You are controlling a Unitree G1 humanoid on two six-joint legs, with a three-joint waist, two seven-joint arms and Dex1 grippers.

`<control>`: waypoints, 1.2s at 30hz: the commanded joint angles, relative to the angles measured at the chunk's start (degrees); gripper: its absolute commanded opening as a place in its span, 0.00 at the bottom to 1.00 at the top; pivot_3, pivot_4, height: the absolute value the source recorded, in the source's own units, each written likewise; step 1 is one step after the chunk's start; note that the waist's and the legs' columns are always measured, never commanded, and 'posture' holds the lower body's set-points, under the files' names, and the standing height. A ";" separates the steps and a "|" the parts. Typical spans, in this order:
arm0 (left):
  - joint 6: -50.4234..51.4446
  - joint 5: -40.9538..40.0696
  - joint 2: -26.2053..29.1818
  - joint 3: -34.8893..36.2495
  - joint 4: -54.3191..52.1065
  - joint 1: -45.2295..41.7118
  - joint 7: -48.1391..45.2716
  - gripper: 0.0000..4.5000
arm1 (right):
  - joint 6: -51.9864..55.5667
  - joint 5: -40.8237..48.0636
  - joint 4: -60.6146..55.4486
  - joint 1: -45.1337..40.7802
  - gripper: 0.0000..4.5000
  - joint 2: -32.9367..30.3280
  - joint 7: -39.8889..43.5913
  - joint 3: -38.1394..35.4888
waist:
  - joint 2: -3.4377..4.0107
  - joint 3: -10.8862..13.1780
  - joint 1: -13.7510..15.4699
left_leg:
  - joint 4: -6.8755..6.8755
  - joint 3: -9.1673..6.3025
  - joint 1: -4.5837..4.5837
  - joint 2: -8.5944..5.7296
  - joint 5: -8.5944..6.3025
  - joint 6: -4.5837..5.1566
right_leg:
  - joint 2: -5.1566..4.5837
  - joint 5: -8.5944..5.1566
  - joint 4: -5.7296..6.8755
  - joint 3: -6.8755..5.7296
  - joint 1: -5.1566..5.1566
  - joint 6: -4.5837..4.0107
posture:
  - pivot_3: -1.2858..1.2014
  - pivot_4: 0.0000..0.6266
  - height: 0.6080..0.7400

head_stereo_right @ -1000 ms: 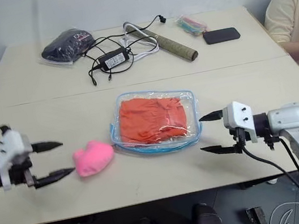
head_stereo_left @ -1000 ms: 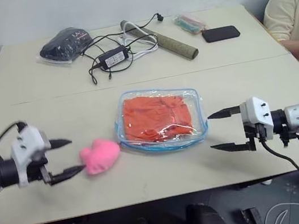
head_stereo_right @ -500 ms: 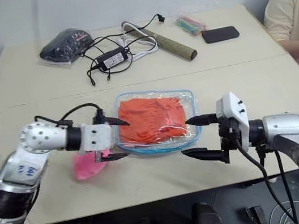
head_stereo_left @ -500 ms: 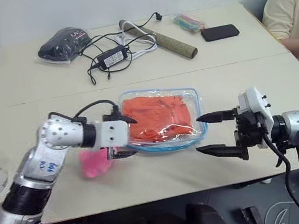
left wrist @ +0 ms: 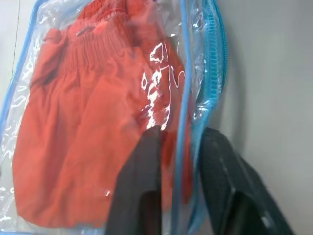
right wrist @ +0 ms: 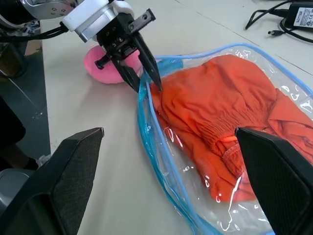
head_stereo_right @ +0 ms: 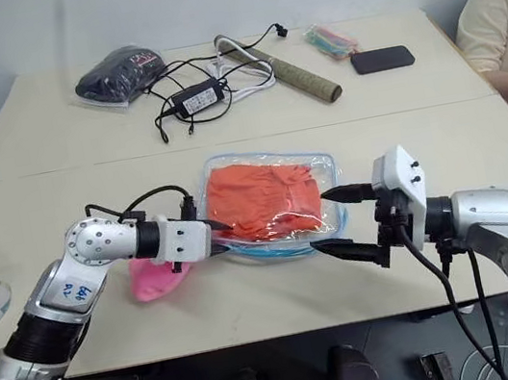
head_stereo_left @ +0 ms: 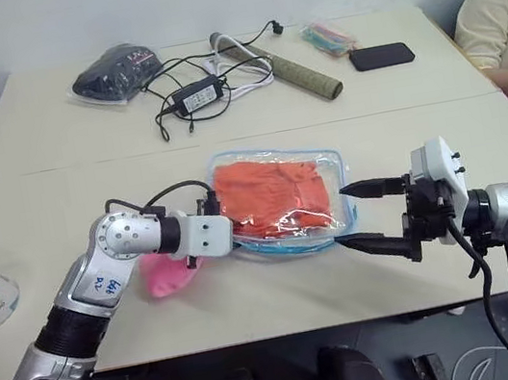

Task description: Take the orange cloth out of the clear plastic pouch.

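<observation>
While the orange cloth (head_stereo_left: pixel 270 197) lies inside the clear plastic pouch (head_stereo_left: pixel 325 159) mid-worktop, nothing is out yet: left gripper (right wrist: pixel 142 65) jaws are closing on the pouch's left edge, right gripper (head_stereo_left: pixel 367 215) jaws gape wide.

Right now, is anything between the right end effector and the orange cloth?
Yes. The clear plastic pouch encloses the orange cloth, so its plastic wall and blue edging stand between the cloth and the open right end effector at the pouch's right edge. The left end effector is closing on the pouch's opposite edge.
</observation>
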 commanded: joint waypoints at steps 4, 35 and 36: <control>14.56 -11.24 -2.56 5.75 -7.28 1.28 -0.66 0.00 | -2.81 -1.92 -2.46 2.23 1.00 -0.64 2.48 0.03 | 0.00 0.00 0.05 | 0.02 -0.03 0.00 0.00 0.00 0.02 | -0.01 0.01 -0.01 -0.01 0.03 0.02 | 0.52 0.24 1.00; 35.36 -18.44 -11.97 8.70 -19.03 1.77 13.33 0.00 | -49.79 -72.37 22.09 -10.73 0.99 10.45 -22.12 29.21 | -0.05 -0.03 -0.46 | 0.05 -0.07 0.02 0.01 0.04 -0.05 | 0.01 0.01 0.00 -0.04 0.07 0.01 | 0.52 0.24 1.00; 35.69 -18.70 -12.22 8.59 -19.44 1.62 13.46 0.00 | -50.37 -74.06 23.08 -11.23 0.99 10.65 -22.63 29.94 | -0.05 -0.03 -0.47 | 0.06 -0.08 0.02 0.01 0.04 -0.05 | 0.01 0.01 0.00 -0.04 0.07 0.01 | 0.52 0.24 1.00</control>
